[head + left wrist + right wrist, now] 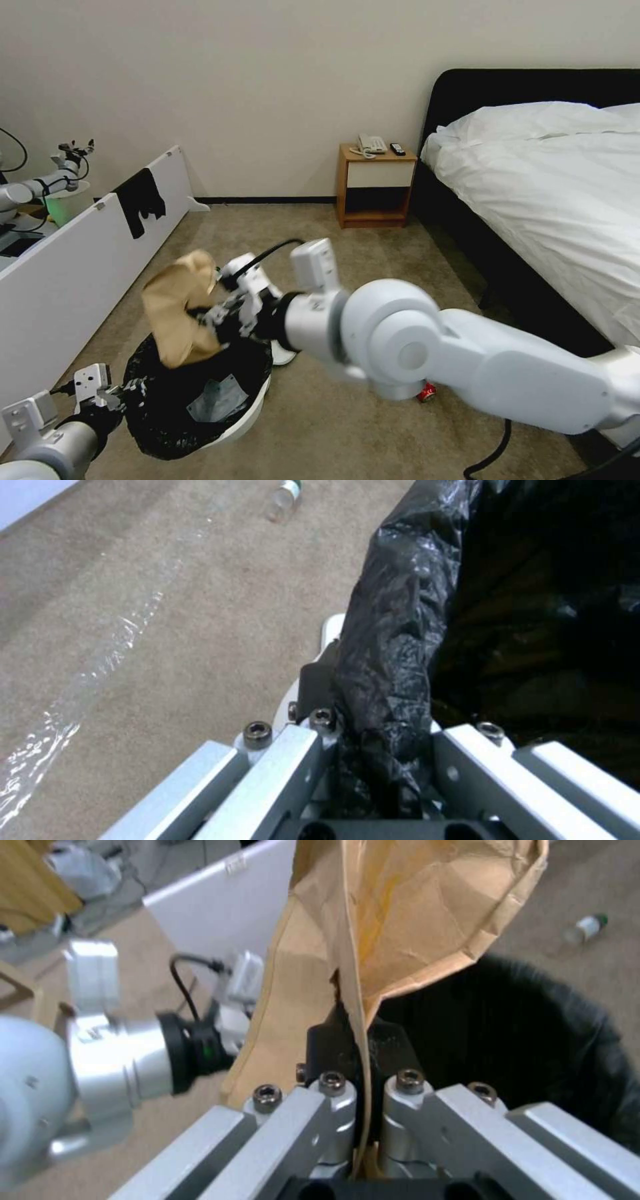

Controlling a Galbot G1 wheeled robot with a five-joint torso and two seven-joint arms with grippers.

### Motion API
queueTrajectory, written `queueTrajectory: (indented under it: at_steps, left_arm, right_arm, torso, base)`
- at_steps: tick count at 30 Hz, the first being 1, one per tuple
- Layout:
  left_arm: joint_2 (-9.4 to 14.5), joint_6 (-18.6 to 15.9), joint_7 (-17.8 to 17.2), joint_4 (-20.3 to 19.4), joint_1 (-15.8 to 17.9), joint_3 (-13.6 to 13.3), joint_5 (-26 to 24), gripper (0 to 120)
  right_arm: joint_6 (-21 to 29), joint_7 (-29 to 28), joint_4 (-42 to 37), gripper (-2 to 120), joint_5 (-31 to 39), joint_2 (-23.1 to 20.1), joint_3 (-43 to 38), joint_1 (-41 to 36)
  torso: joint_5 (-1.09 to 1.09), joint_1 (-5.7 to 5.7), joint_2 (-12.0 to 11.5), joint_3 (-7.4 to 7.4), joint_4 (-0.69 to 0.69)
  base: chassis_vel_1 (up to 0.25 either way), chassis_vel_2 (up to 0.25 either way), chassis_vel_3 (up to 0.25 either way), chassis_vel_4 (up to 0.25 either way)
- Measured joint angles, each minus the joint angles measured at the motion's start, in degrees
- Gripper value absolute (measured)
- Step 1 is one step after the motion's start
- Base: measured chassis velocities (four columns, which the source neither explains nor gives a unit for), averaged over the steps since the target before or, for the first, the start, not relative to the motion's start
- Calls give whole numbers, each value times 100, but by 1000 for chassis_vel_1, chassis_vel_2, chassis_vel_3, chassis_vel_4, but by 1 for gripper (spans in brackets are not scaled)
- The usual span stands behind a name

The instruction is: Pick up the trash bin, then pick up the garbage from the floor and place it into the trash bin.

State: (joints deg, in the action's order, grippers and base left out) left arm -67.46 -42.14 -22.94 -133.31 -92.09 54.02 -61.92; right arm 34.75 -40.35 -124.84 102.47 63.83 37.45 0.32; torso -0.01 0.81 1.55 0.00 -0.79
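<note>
The trash bin [257,413], white with a crinkled black bag, is tilted at the lower left of the head view. My left gripper [123,389] is shut on its near rim. The left wrist view shows that gripper [373,715] clamped over the bagged rim of the bin [393,630]. My right gripper [215,317] is shut on a crumpled brown paper bag [175,313] and holds it just above the bin's mouth. In the right wrist view that gripper [363,1040] pinches the paper bag [407,915] over the bin [527,1035]. A green-capped bottle [585,927] [283,497] lies on the carpet.
A red wrapper [427,392] lies on the carpet under my right arm, and a white item [285,357] sits beside the bin. A white board [73,267] with black cloth [140,200] runs along the left. Nightstand [373,187] and bed [547,200] stand at the right.
</note>
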Motion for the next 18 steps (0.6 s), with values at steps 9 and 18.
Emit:
queueTrajectory:
  at_steps: [9,18]
  left_arm:
    - [-24,0,15,-27,-6,-6,28,2]
    - [-80,0,22,-65,-10,-20,55,2]
  right_arm:
    - [209,-349,2,0,-74,-84,186,-315]
    - [368,-607,8,0,-122,-180,224,-544]
  torso:
    - [1,0,0,0,-1]
    - [1,0,0,0,-1]
  base:
    - [0,0,0,0]
    - [0,0,0,0]
